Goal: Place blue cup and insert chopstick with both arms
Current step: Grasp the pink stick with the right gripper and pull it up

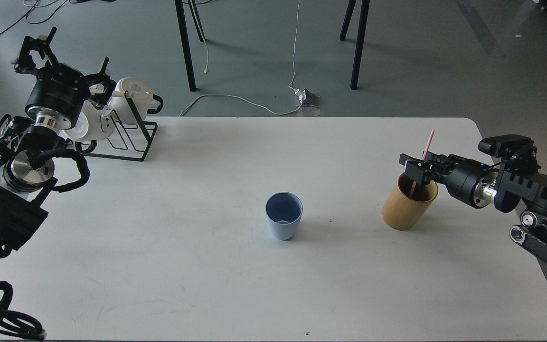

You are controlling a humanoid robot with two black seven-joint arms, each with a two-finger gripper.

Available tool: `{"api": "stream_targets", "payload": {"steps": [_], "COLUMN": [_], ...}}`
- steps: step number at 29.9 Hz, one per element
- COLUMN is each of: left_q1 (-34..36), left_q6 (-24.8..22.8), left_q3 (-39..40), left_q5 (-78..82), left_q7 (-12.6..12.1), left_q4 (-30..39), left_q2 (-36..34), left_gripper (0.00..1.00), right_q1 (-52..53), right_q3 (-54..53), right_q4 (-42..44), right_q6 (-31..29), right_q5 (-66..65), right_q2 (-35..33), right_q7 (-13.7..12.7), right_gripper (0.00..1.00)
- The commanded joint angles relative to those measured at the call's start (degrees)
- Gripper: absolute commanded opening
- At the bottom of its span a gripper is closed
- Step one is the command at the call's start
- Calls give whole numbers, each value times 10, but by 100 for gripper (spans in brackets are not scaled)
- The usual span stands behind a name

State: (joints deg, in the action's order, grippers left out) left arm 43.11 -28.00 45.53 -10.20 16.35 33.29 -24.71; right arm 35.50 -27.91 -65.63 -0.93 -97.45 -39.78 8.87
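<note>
Your small pale blue handleless cup (283, 222) stands upright and alone near the middle of the white table (207, 285), ready to receive the stick. Your right arm's fingers (418, 169) pinch the thin pink chopstick (424, 154), apparently to lift it from the tan bamboo-coloured cylinder (409, 209). Your left arm's fingers (67, 52) hang spread and empty over the white mugs (133, 97) at the far-left corner.
</note>
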Motion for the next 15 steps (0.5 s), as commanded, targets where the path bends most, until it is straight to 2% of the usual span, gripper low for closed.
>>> {"api": "stream_targets", "payload": {"steps": [1, 5, 7, 12, 15], "left_q1": [2, 3, 4, 5, 6], "left_q6": [0, 0, 0, 0, 0], "left_q3": [1, 1, 1, 0, 1], "left_q5": [0, 0, 0, 0, 0], "left_q7": [0, 0, 0, -1, -4], "left_q4": [-1, -1, 0, 0, -1], "left_q2": [-3, -7, -7, -8, -10], "left_gripper": [99, 99, 99, 99, 99], "right_q1": [0, 0, 2, 2, 11], "right_q3": [6, 6, 6, 6, -2], "right_q4": [2, 3, 2, -29, -71], "right_q6": [0, 0, 0, 0, 1], "right_q5": [0, 0, 0, 0, 1], "right_q2": [2, 2, 3, -12, -55], "right_q7": [0, -1, 0, 0, 0], "right_gripper": [34, 11, 3, 0, 1]}}
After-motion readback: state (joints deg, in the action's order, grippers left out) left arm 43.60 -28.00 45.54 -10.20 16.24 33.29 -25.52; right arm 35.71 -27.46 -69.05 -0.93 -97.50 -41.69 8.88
